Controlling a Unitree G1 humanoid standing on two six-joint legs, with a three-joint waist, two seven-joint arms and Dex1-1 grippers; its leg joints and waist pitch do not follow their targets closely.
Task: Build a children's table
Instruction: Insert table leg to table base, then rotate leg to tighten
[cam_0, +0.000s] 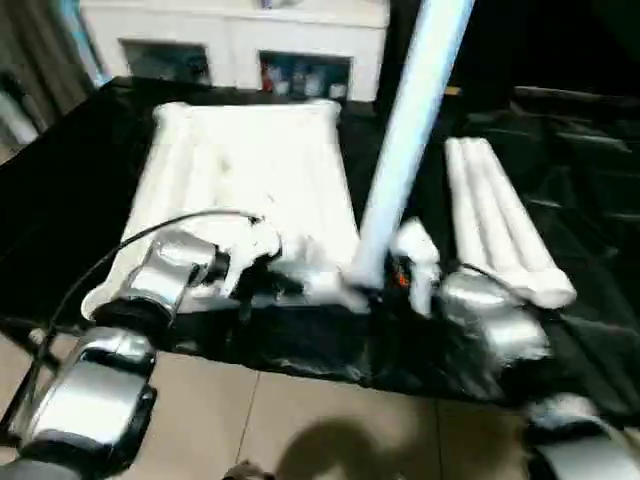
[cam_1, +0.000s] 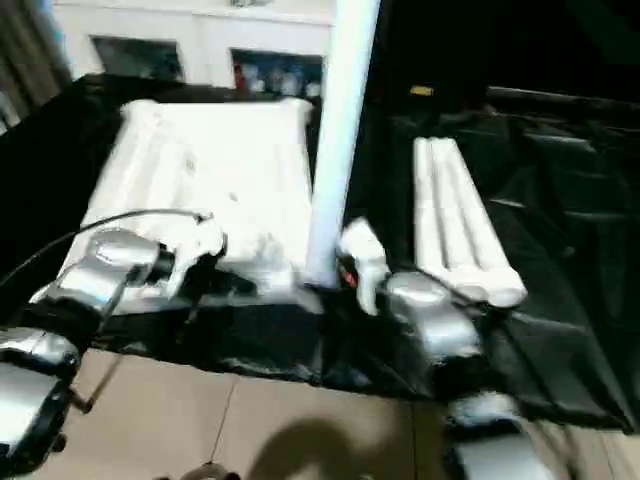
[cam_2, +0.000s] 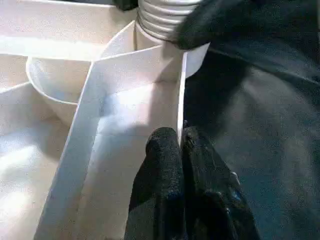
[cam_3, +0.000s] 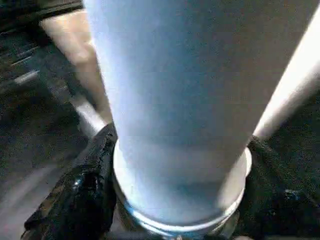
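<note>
Children's table (cam_0: 250, 170) lies underside-up on the black-sheeted work table (cam_0: 60, 180), one leg (cam_0: 400, 140) standing slightly tilted in the near corner socket (cam_2: 165, 45), three spare legs (cam_0: 500, 220) alongside. Left gripper (cam_2: 181, 145), jaws pressed together on the table's thin rim wall, steadies it; right gripper (cam_3: 175, 165) clasps the leg's base btwn spread fingers. Best practice, prob.: straighten leg first, then twist w/ steady downward pressure
</note>
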